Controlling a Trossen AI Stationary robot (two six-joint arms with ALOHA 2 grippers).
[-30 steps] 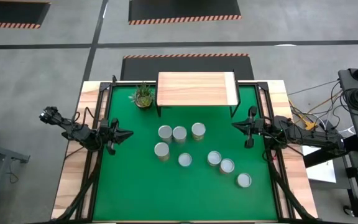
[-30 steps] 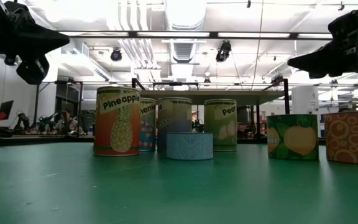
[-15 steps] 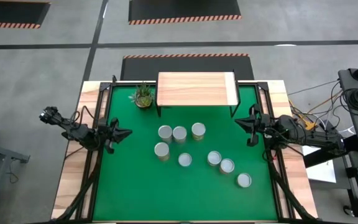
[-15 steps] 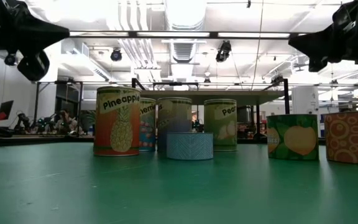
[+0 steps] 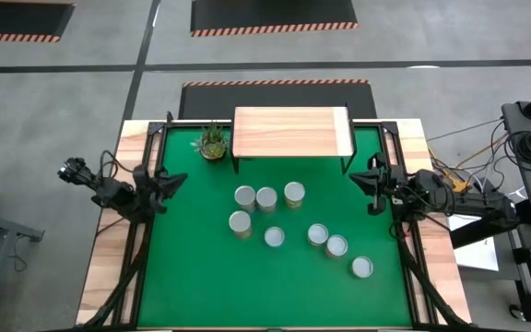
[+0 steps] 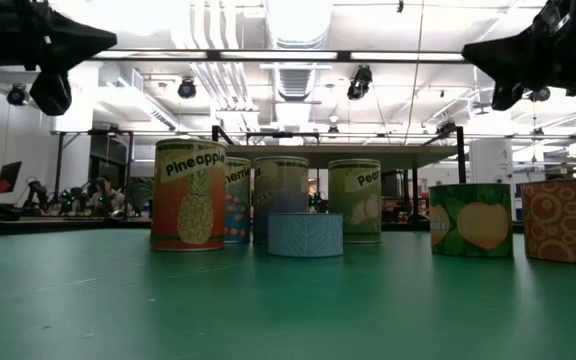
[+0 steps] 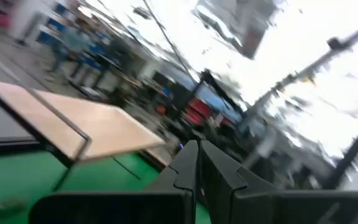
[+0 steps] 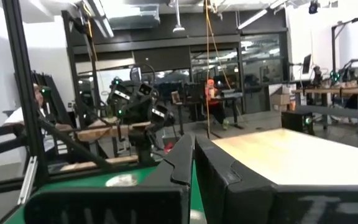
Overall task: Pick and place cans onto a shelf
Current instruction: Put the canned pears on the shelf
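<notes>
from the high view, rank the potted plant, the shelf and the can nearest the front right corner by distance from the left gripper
From the left gripper:
1. Potted plant, at the shelf's left end.
2. Shelf, along the mat's far edge.
3. Front-right can, far across the mat.

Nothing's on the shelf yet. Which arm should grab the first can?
Right, probably. The right end effector sits nearer the cans, four of which spread toward its side, and close to the shelf. The left end effector waits at the mat's opposite edge.
</notes>
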